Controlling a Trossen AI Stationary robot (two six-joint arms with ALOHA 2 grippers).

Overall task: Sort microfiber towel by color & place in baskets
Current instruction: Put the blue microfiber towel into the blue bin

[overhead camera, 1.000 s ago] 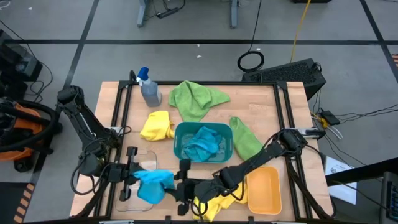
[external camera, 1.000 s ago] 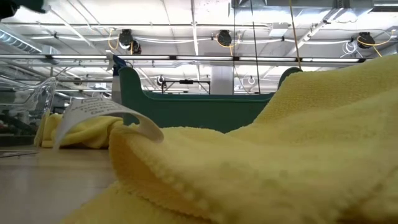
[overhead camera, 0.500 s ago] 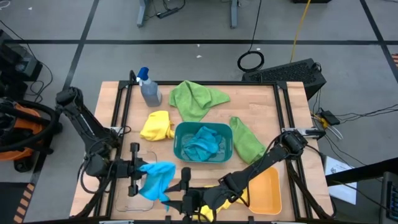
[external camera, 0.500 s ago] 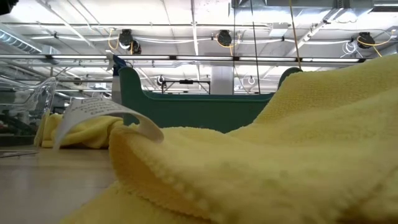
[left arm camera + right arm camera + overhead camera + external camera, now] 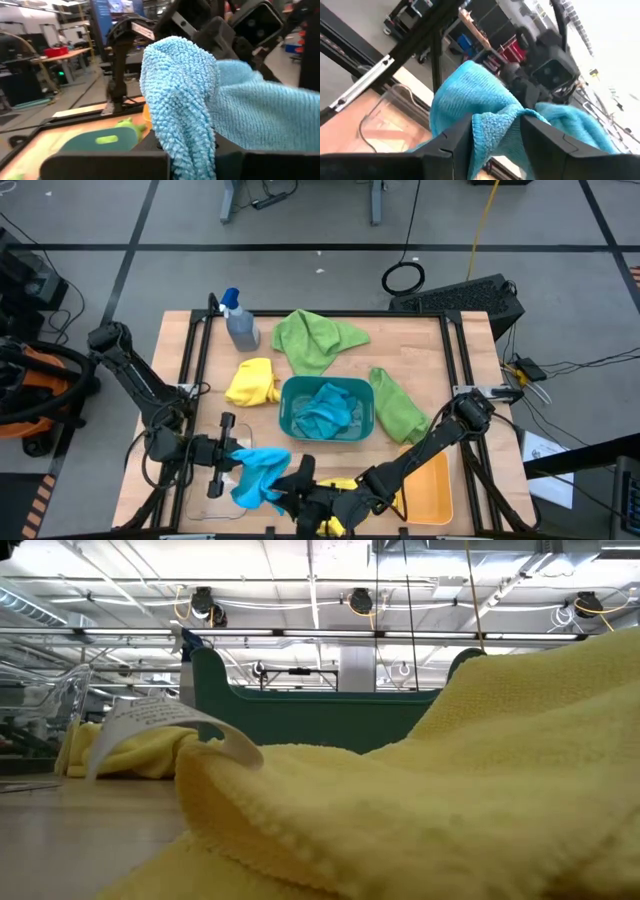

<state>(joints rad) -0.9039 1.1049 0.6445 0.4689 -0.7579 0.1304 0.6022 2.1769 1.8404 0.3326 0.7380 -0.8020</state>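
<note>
A bright blue microfiber towel [image 5: 258,474] hangs between both grippers above the table's near left, beside the clear basket [image 5: 205,485]. My left gripper [image 5: 232,457] is shut on it from the left. My right gripper [image 5: 292,490] is part open around it from the right. Another blue towel [image 5: 325,412] lies in the teal basket [image 5: 290,395]. One yellow towel [image 5: 340,505] lies under my right arm and fills the low view [image 5: 420,800]. A second yellow towel [image 5: 252,380] and two green towels [image 5: 315,338] [image 5: 395,405] lie on the table. The orange basket [image 5: 432,485] stands at the near right. My left gripper pinches a bunched fold of the blue towel [image 5: 186,142] between its two fingers, coming level from the table's left. The cloth rises in a hump beyond the fingers, clear of the table. My right gripper, part open, has another bunched part of the same towel [image 5: 495,131] between its two fingers [image 5: 451,145], coming level from the table's right. The cloth spreads out beyond the fingers, slack between the two grippers.
A grey spray bottle [image 5: 238,320] with a blue top stands at the far left. Black rails [image 5: 195,360] run along the table's left and right sides. Bare wood [image 5: 420,345] shows at the far right.
My left gripper has gone a little toward the table's right with the blue towel. My right gripper has rolled about its own axis and shifted toward the near edge, still on the cloth. The towel hangs farther right, bunched between them.
</note>
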